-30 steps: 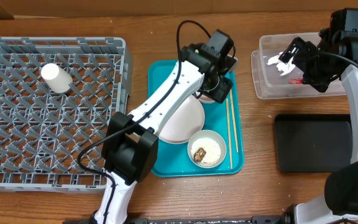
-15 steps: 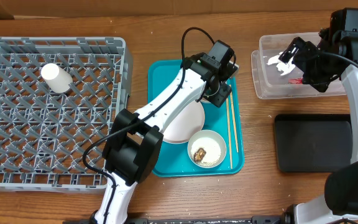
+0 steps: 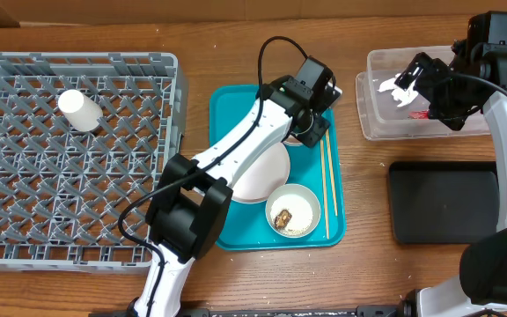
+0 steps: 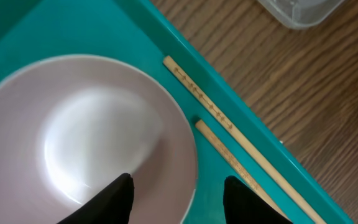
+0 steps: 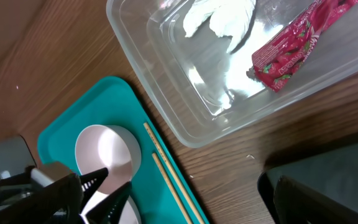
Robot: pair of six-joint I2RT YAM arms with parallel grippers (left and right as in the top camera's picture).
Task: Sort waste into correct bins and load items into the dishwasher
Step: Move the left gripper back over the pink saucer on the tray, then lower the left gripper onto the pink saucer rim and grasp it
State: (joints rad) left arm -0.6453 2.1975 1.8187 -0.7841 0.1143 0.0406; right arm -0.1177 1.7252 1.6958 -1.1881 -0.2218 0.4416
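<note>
Jaws apart, your left gripper [image 4: 178,185] straddles the pink bowl [image 4: 86,137] beside the chopsticks [image 4: 216,115]; likely slick, brittle: pinch its rim.

Brown wood-grain tabletop [image 3: 368,185]. Smooth teal plastic tray [image 4: 73,25]. Glossy pink bowl [image 4: 86,137]. Pale wooden chopsticks [image 4: 210,112]. Clear shiny plastic tub [image 5: 166,106]. Crinkled glossy wrapper [image 5: 291,50]. Matt grey plastic rack [image 3: 25,62].

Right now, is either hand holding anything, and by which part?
Nothing is held. The left hand straddles the rim of the pale pink bowl, one finger inside, one outside, not clamped. The right hand hangs open over the clear tub.
</note>
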